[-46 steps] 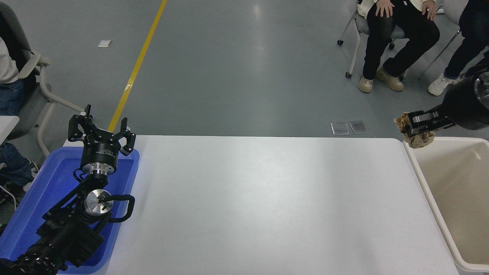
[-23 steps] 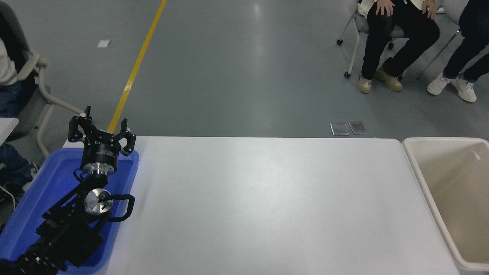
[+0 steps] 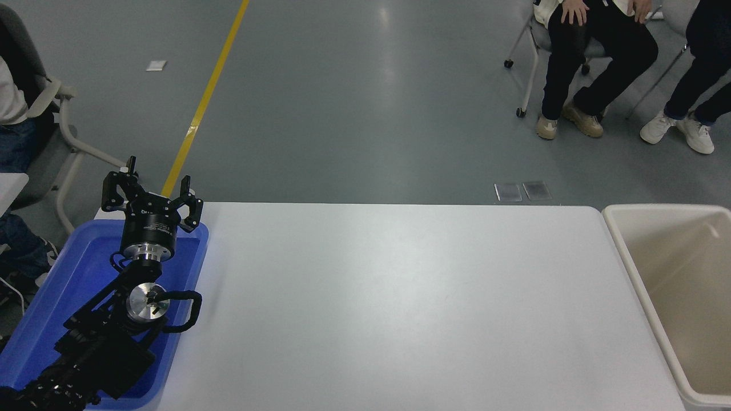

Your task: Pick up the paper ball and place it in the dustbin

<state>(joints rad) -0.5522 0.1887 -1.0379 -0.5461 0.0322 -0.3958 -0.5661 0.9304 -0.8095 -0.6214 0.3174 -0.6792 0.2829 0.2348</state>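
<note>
Left of the dustbin (image 3: 619, 240) we see bare white table (image 3: 400, 297); left gripper (image 3: 151, 197) spread open above blue tray (image 3: 34, 319).

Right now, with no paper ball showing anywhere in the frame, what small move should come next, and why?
Probably none beyond keeping the right arm out of view: the white table carries no paper, and the visible part of the dustbin shows bare walls, its floor hidden. The left end effector sits open over the blue tray.
</note>
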